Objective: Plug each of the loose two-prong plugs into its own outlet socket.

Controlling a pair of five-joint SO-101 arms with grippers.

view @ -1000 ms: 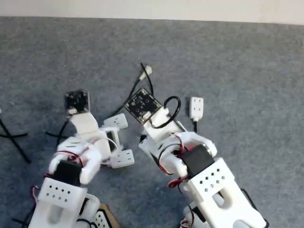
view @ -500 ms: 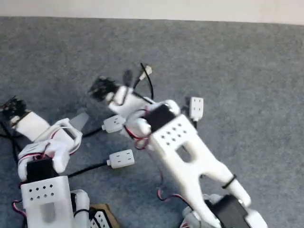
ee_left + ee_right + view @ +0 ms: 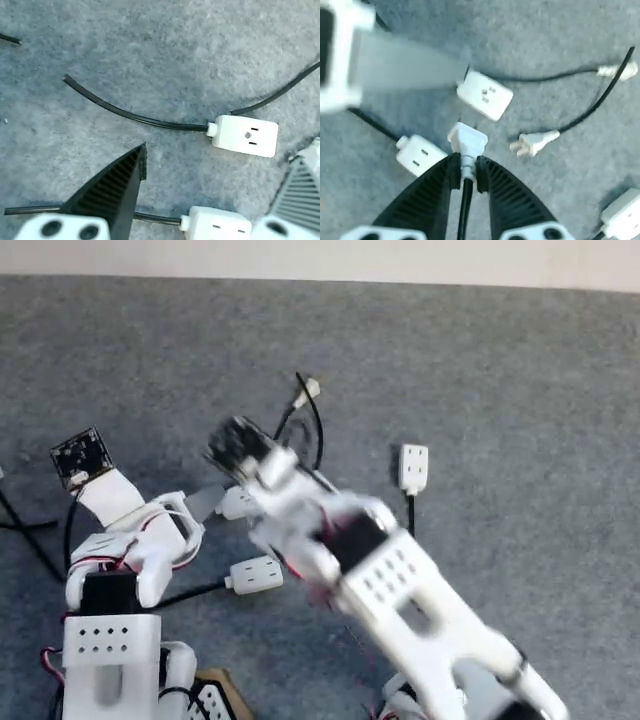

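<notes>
Plug (image 3: 466, 141) clamped in my right fingers (image 3: 437, 187), prongs toward a socket (image 3: 485, 95); my left fingers (image 3: 112, 192) gape empty, one cut off at the edge.

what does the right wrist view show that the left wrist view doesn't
Right wrist view adds: the right gripper shut on a white held plug, a loose plug lying on the carpet, and a third socket. Left wrist view adds: a black cord's cut end. Both: the grey carpet, the open left gripper, and two white outlet sockets, apparently the same pair.
</notes>
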